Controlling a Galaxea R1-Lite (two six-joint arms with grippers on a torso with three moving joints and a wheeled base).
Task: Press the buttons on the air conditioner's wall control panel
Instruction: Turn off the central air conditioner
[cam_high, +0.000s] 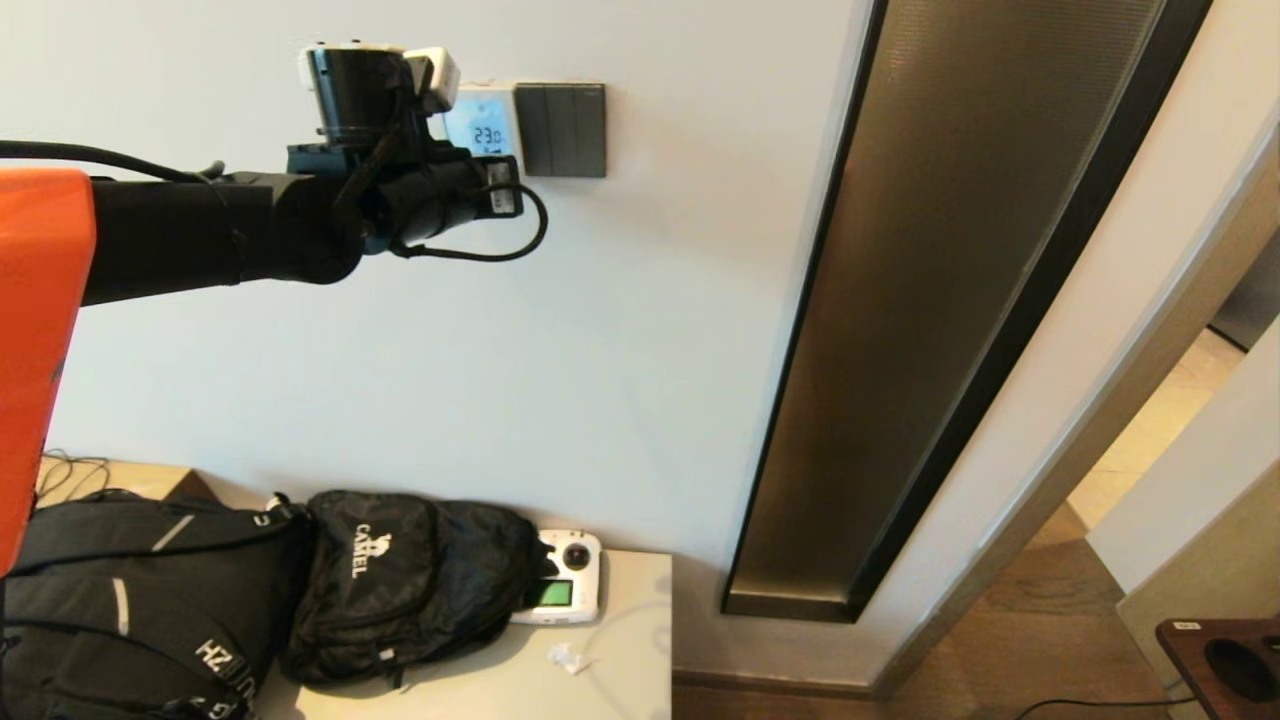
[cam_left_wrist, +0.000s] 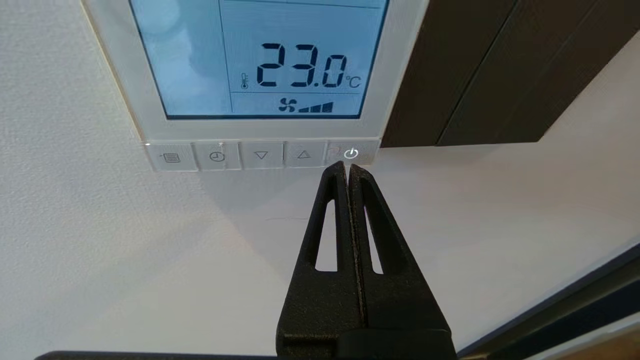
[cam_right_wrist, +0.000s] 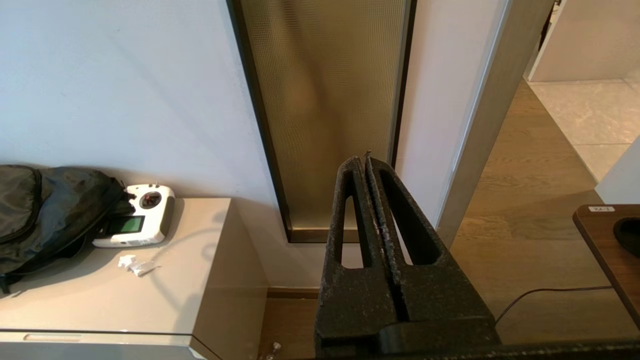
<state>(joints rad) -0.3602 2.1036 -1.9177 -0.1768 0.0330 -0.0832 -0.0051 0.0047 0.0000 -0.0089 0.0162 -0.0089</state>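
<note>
Five buttons (cam_left_wrist: 261, 156) sit in a row along the bottom edge of the panel (cam_left_wrist: 395, 75), whose lit screen reads 23.0 °C with a fan symbol under the digits. The panel hangs high on the wall, touching the dark switch plate (cam_high: 563, 130) beside it. The left gripper (cam_left_wrist: 348, 167) has its fingers pressed together into one point, holding nothing, and that point lies just below the power button (cam_left_wrist: 351, 153), the end one nearest the switch plate. Whether it already touches the key cannot be told.

To press well, I judge the tip should go straight in at the middle of a key, lightly, then back off before shifting along the row; the keys are narrow and close, so a slanted push could catch the up-arrow key (cam_left_wrist: 303, 155) next to it or slip off the panel's edge onto the wall.

Nothing stands between tip and keys. The switch plate is close enough to bump. The right gripper (cam_right_wrist: 367, 161), also closed and empty, hangs low, facing a bronze glass strip (cam_right_wrist: 325, 110). Below, a cabinet (cam_high: 630, 640) carries black bags (cam_high: 400, 580) and a white remote (cam_high: 565, 590).
</note>
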